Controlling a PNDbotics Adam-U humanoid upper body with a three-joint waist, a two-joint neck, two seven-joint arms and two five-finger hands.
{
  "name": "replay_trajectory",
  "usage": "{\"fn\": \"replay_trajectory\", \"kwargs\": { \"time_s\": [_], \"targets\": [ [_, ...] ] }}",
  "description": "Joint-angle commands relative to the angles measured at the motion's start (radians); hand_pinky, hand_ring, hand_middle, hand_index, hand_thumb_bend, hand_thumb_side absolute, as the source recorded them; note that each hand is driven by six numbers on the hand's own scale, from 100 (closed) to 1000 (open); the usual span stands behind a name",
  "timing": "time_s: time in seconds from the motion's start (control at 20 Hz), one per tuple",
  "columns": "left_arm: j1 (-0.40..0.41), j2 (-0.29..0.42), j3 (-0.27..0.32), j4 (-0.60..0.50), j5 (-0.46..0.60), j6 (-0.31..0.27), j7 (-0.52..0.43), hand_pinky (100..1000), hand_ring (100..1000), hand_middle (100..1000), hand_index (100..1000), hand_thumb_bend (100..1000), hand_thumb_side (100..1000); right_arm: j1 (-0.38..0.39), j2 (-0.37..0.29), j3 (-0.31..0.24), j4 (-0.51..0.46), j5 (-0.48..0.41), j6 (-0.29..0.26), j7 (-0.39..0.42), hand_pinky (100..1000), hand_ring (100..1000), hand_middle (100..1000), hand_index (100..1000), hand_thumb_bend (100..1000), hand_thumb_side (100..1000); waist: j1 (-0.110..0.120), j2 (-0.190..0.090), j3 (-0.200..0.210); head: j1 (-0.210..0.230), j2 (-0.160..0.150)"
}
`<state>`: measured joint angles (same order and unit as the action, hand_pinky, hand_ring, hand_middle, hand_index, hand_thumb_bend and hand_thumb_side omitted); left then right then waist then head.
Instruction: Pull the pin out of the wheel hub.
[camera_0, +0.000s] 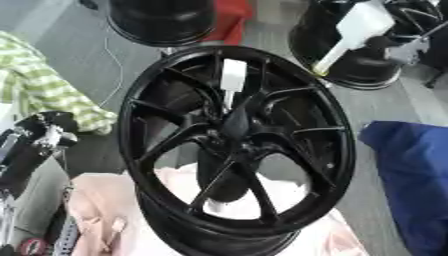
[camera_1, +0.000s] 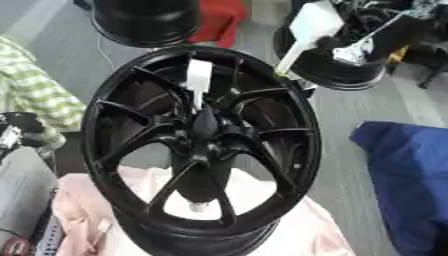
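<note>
Right hand: upper right, beside a 2nd pin; whether it pinches it, I cannot tell.
Left hand: left edge; fingers unclear.
Pin: white, standing at the hub of the wheel.
Cloth: pink, under the wheel.

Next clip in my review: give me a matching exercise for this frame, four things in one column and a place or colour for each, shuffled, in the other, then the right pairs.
Things:
1. wheel hub
2. white pin
3. blue cloth
4. pink cloth

Places or colours:
A. lies at the right edge of the view
B. black, with spokes, fills the middle of the view
C. lies under the wheel, at the bottom
D. stands among the upper spokes, above the wheel's centre

Pairs: 1-B, 2-D, 3-A, 4-C
</note>
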<state>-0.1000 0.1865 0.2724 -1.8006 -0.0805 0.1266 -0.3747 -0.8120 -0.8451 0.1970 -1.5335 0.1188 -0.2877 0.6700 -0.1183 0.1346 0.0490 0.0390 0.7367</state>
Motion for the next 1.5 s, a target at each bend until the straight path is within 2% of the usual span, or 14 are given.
{"fn": "replay_trajectory", "kwargs": {
  "time_s": [0.05, 0.25, 0.4, 0.5, 0.6, 0.65, 0.7, 0.75, 0.85, 0.95, 1.2, 1.4, 1.5],
  "targets": [
    [-0.003, 0.022, 0.012, -0.025, -0.001, 0.001, 0.010, 652, 739, 629, 733, 129, 540, 0.044, -0.093, -0.094, -0.009, -0.010, 0.025, -0.057, 491, 422, 329, 451, 100, 178, 0.011, -0.021, -0.013, 0.013, -0.002],
    [0.000, 0.021, 0.023, -0.026, -0.002, 0.002, 0.021, 652, 739, 629, 733, 128, 540, 0.149, -0.120, -0.190, 0.025, 0.028, 0.050, -0.121, 511, 445, 355, 476, 100, 184, 0.015, -0.017, -0.041, 0.028, -0.003],
    [0.001, 0.019, 0.030, -0.028, -0.002, 0.004, 0.029, 652, 739, 629, 733, 128, 540, 0.229, -0.102, -0.267, 0.050, 0.072, 0.070, -0.170, 539, 476, 411, 534, 100, 183, 0.017, -0.015, -0.062, 0.040, -0.004],
    [0.001, 0.019, 0.034, -0.029, -0.003, 0.005, 0.034, 652, 740, 629, 733, 128, 540, 0.281, -0.074, -0.318, 0.067, 0.103, 0.085, -0.202, 559, 499, 484, 609, 100, 169, 0.019, -0.014, -0.073, 0.047, -0.006],
    [0.001, 0.018, 0.039, -0.030, -0.003, 0.006, 0.039, 652, 740, 629, 733, 128, 540, 0.334, -0.037, -0.367, 0.087, 0.136, 0.101, -0.235, 601, 576, 640, 793, 100, 187, 0.021, -0.011, -0.080, 0.054, -0.009],
    [0.002, 0.018, 0.041, -0.030, -0.003, 0.006, 0.041, 652, 740, 629, 733, 128, 541, 0.360, -0.018, -0.388, 0.101, 0.151, 0.111, -0.251, 627, 625, 717, 852, 113, 226, 0.023, -0.009, -0.084, 0.060, -0.010],
    [0.002, 0.018, 0.042, -0.030, -0.003, 0.006, 0.043, 652, 740, 629, 733, 128, 541, 0.385, 0.000, -0.407, 0.116, 0.167, 0.122, -0.266, 637, 645, 745, 873, 140, 243, 0.024, -0.008, -0.086, 0.062, -0.011],
    [0.002, 0.018, 0.043, -0.029, -0.003, 0.006, 0.044, 652, 740, 630, 733, 127, 541, 0.411, 0.020, -0.428, 0.129, 0.183, 0.134, -0.282, 694, 742, 836, 931, 284, 382, 0.026, -0.007, -0.087, 0.065, -0.013],
    [0.002, 0.017, 0.045, -0.029, -0.003, 0.004, 0.047, 652, 741, 630, 733, 126, 540, 0.462, 0.066, -0.475, 0.133, 0.214, 0.161, -0.314, 746, 808, 892, 951, 370, 486, 0.031, -0.007, -0.087, 0.069, -0.015],
    [0.003, 0.015, 0.046, -0.027, -0.001, 0.003, 0.049, 652, 741, 630, 733, 126, 540, 0.514, 0.106, -0.524, 0.107, 0.246, 0.181, -0.346, 765, 847, 924, 952, 435, 557, 0.036, -0.008, -0.084, 0.069, -0.015],
    [0.008, 0.007, 0.042, -0.020, 0.003, -0.001, 0.046, 652, 742, 630, 733, 125, 540, 0.648, 0.232, -0.656, -0.016, 0.317, 0.233, -0.428, 717, 824, 917, 938, 481, 593, 0.051, -0.017, -0.079, 0.057, -0.006],
    [0.008, 0.002, 0.035, -0.015, 0.006, -0.005, 0.041, 652, 742, 628, 733, 125, 540, 0.742, 0.339, -0.753, -0.124, 0.284, 0.250, -0.495, 626, 744, 850, 896, 521, 589, 0.060, -0.019, -0.073, 0.035, -0.001],
    [0.007, -0.001, 0.033, -0.014, 0.007, -0.006, 0.040, 651, 741, 627, 732, 124, 540, 0.762, 0.391, -0.760, -0.170, 0.253, 0.269, -0.527, 586, 686, 810, 874, 511, 573, 0.066, -0.017, -0.072, 0.028, -0.001]
  ]
}}
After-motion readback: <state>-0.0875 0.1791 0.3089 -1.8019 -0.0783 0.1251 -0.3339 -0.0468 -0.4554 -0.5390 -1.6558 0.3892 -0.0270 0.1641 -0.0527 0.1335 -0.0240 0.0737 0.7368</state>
